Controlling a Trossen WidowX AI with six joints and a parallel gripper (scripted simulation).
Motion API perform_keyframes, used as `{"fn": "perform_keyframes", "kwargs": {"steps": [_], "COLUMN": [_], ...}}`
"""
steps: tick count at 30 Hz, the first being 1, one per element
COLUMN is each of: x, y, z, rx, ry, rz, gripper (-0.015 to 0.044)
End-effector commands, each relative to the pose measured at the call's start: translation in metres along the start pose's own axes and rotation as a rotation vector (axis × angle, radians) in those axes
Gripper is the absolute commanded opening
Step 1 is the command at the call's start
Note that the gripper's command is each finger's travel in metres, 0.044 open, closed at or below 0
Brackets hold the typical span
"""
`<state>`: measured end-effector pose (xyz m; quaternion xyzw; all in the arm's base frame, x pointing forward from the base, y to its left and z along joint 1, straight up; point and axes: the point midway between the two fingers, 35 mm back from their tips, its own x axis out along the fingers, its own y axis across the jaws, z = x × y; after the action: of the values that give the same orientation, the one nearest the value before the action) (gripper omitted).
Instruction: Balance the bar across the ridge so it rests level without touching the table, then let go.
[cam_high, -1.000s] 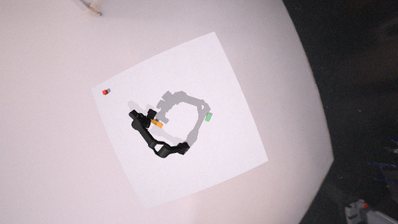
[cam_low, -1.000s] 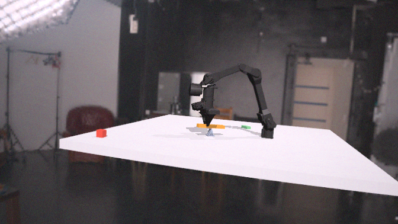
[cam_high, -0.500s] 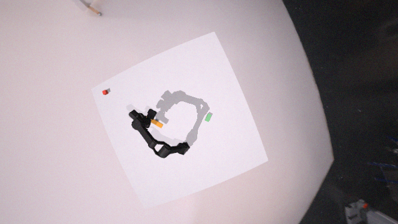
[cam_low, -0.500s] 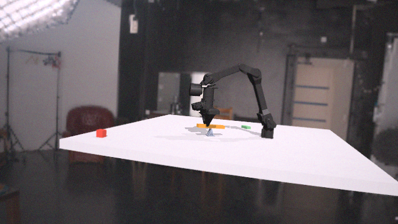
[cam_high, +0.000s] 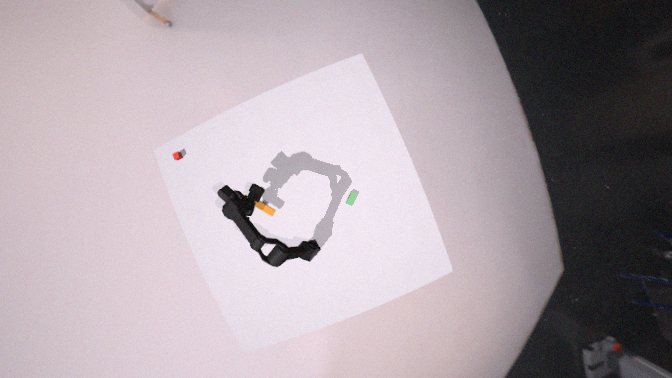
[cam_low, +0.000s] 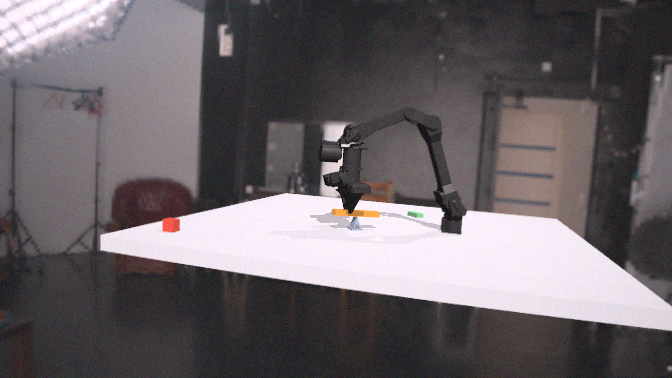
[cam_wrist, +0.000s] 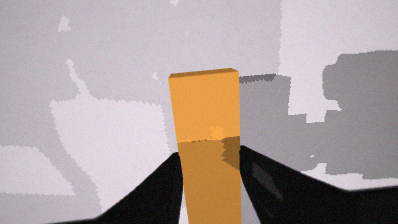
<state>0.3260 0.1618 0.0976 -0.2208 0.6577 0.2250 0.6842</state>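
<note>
The orange bar (cam_high: 266, 209) (cam_low: 370, 214) (cam_wrist: 205, 107) is held above the table, close to level in the exterior view. My gripper (cam_low: 351, 210) (cam_wrist: 209, 155) is shut on the bar, with one finger on each long side. It points down, and the arm hides part of the bar from above. The small blue-grey ridge (cam_low: 355, 225) stands on the table just below the bar in the exterior view. Its peak shows near the bar's underside; whether they touch, I cannot tell. The wrist view does not show the ridge.
A red cube (cam_high: 177, 156) (cam_low: 171, 225) lies near a corner of the white table (cam_high: 320, 300) (cam_low: 450, 270). A green block (cam_high: 352, 198) (cam_low: 415, 214) lies on the table on the other side of the bar from the cube. Shadows of the arm fall around the bar.
</note>
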Motion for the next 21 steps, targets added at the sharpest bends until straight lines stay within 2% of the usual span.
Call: {"fn": "perform_keyframes", "kwargs": {"steps": [1, 21], "x": [0.0023, 0.0039], "y": [0.0000, 0.0001], "z": [-0.0006, -0.0006], "rx": [-0.002, -0.002], "ry": [0.003, 0.003], "rz": [0.000, 0.000], "gripper": [0.0000, 0.0000]}}
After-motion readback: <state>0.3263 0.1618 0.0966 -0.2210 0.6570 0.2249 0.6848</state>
